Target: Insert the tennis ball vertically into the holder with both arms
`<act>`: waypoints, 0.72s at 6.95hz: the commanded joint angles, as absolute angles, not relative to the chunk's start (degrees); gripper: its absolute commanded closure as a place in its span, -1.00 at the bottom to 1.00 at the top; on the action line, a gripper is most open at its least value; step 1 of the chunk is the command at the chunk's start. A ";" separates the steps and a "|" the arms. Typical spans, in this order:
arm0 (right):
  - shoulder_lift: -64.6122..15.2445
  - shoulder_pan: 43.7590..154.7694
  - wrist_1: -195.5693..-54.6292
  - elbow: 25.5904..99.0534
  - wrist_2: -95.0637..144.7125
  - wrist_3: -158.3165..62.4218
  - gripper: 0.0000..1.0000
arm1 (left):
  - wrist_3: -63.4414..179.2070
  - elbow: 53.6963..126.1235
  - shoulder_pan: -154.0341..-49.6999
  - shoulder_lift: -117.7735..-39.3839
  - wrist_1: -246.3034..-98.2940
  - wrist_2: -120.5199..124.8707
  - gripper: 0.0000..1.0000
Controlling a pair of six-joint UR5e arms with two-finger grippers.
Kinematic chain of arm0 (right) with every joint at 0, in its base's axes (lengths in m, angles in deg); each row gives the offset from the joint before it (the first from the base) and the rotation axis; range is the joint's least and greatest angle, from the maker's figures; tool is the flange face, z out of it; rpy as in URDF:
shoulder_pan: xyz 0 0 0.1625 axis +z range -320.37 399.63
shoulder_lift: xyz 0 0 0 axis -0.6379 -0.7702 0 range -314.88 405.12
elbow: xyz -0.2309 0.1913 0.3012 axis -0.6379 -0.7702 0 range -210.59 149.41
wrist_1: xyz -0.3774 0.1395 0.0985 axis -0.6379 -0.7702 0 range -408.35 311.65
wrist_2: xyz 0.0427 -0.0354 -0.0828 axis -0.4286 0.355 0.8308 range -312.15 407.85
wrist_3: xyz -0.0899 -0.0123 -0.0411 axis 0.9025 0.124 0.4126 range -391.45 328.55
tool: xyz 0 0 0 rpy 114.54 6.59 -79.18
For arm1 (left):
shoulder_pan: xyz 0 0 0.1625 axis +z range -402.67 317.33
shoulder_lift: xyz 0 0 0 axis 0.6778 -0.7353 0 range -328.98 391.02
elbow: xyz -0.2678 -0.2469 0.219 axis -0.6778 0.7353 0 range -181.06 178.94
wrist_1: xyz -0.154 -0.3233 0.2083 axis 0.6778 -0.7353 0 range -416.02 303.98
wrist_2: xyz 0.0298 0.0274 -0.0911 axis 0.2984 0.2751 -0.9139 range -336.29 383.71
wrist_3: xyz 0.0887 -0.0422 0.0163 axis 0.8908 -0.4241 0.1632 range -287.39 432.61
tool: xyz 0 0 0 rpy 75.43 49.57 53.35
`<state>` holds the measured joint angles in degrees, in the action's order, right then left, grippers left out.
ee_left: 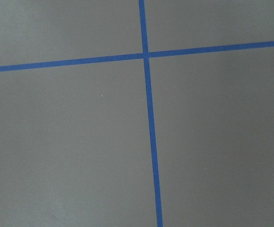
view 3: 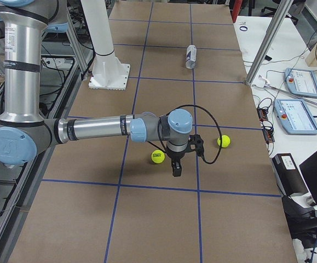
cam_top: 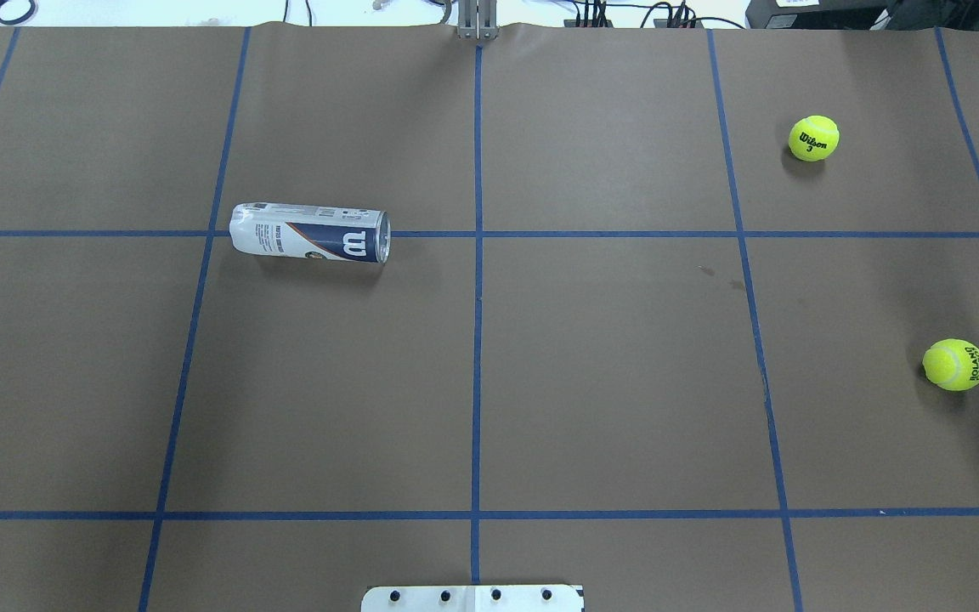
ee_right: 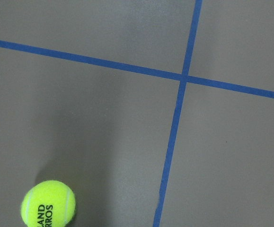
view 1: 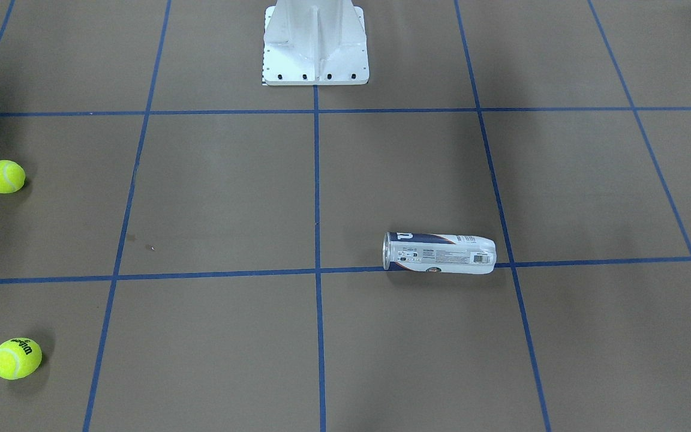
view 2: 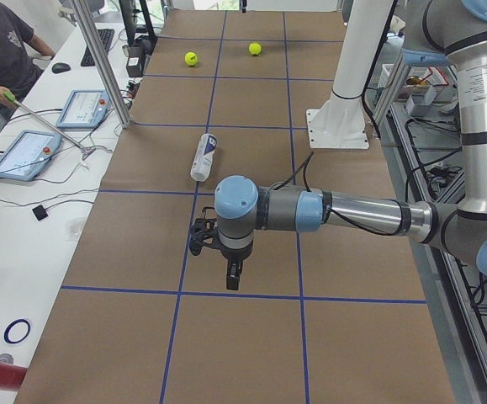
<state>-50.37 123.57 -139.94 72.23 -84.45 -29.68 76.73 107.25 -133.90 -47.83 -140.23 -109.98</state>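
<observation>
The holder (cam_top: 309, 232) lies on its side on the brown table, open metal rim toward the centre line; it also shows in the front view (view 1: 438, 253) and both side views (view 2: 203, 156) (view 3: 190, 56). Two yellow tennis balls lie on the robot's right: a Wilson ball (cam_top: 813, 138) far out and a Roland Garros ball (cam_top: 953, 364) nearer, which also shows in the right wrist view (ee_right: 48, 203). My left gripper (view 2: 233, 275) hangs above bare table, apart from the holder. My right gripper (view 3: 176, 167) hangs beside the nearer ball (view 3: 157, 156). I cannot tell whether either is open.
The white pedestal base (view 1: 315, 42) stands at the robot's edge of the table. Blue tape lines (ee_left: 146, 94) grid the brown surface. An operator (view 2: 3, 50) and tablets (view 2: 24, 151) sit along the far side beyond an aluminium post (view 2: 100, 59).
</observation>
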 commanded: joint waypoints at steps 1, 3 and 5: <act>-50.59 123.57 -139.93 72.42 -84.43 -29.69 -0.99 | 76.83 106.26 -133.90 -47.39 -141.96 -109.97 -0.99; -50.68 123.57 -139.93 72.51 -84.52 -29.69 -0.99 | 77.09 106.60 -133.90 -47.30 -143.72 -110.06 -0.99; -50.85 123.57 -139.93 72.77 -84.78 -29.69 -0.99 | 77.18 106.61 -132.77 -47.12 -145.40 -110.06 -0.99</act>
<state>-50.74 123.57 -139.93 72.68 -84.65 -29.69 77.14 106.57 -133.48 -47.19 -144.65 -110.06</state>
